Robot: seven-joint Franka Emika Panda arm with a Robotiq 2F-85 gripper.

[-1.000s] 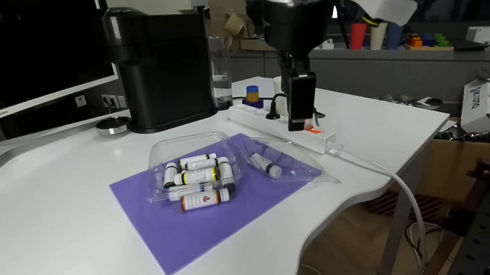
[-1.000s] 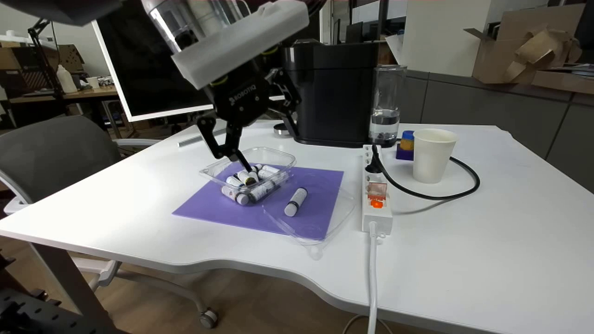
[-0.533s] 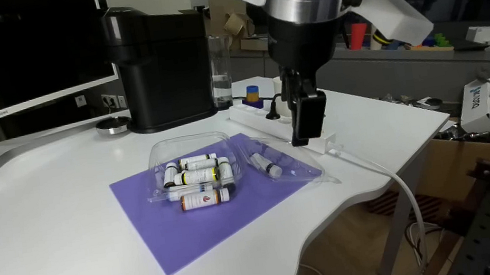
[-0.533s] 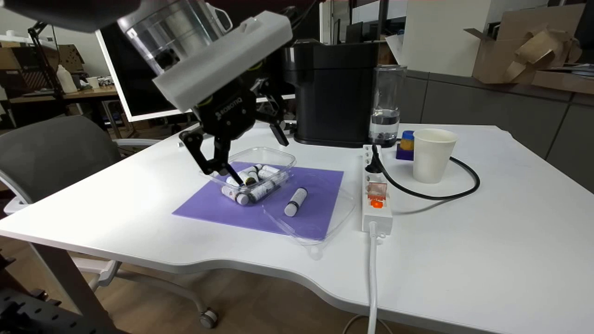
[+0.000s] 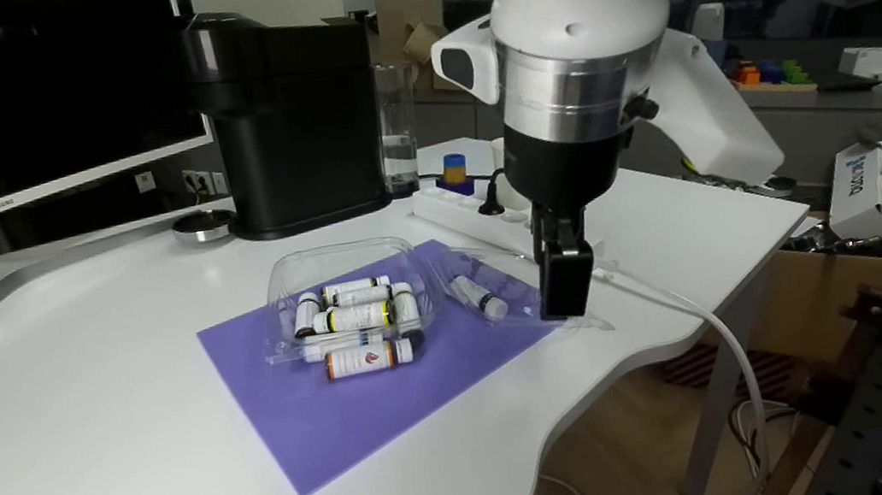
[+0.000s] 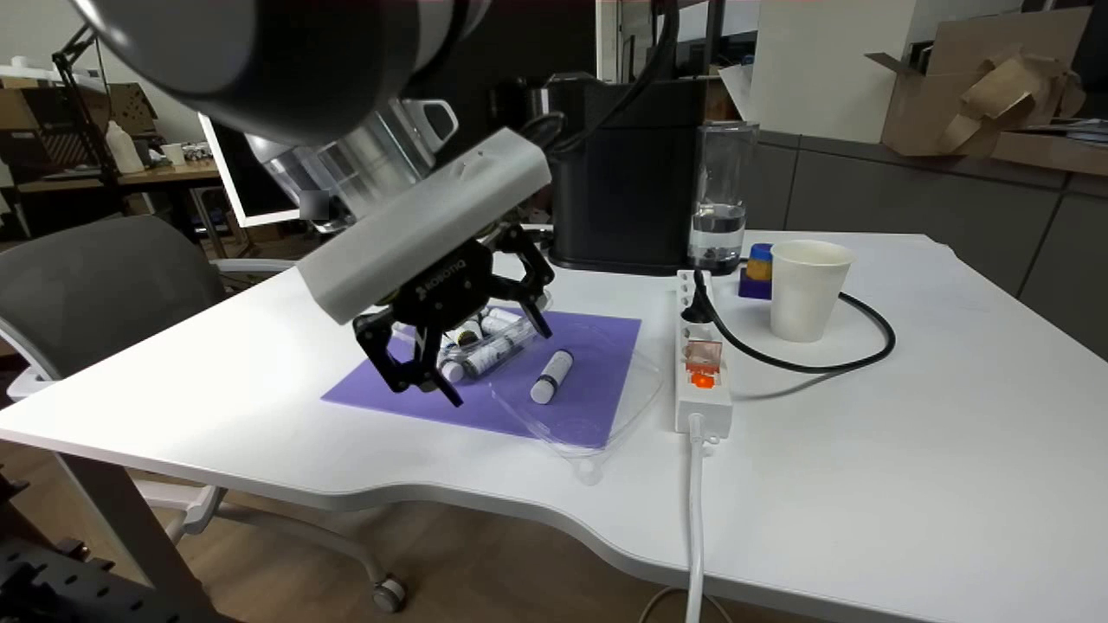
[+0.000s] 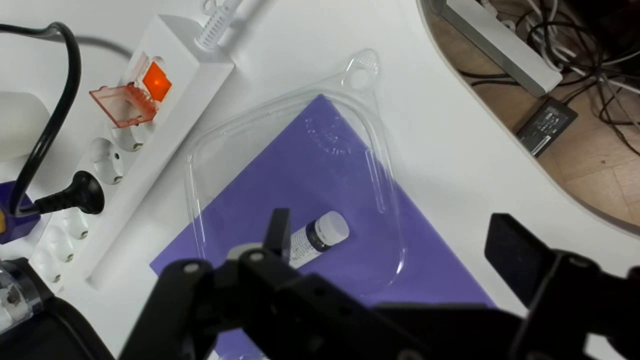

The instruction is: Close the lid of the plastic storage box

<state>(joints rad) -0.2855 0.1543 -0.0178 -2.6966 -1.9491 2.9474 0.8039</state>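
The clear plastic storage box (image 5: pixel 339 257) sits on a purple mat with several small white-labelled bottles showing through it; the arm partly covers it in an exterior view. Its thin transparent lid (image 7: pixel 310 150) is folded out flat beside it, a rounded tab (image 7: pixel 361 72) at its outer corner. One bottle (image 6: pixel 552 377) rests on the lid area. Above the lid hangs my gripper (image 7: pixel 392 245), jaws wide apart and nothing between them. In both exterior views the gripper (image 6: pixel 501 368) is near the lid; whether it touches is unclear. In the wrist view most of the box is out of frame.
Along the lid's far side runs a white power strip (image 7: pixel 150 145) with a lit orange switch and a black plug (image 7: pixel 85 192). A paper cup (image 6: pixel 805 290) and a black appliance (image 5: pixel 294 121) stand behind. The table's curved front edge (image 6: pixel 554 519) is close to the lid.
My gripper has come down lower and toward the table's front edge, closer to the lid. Its jaws stay apart. Box, lid and bottles have not moved.
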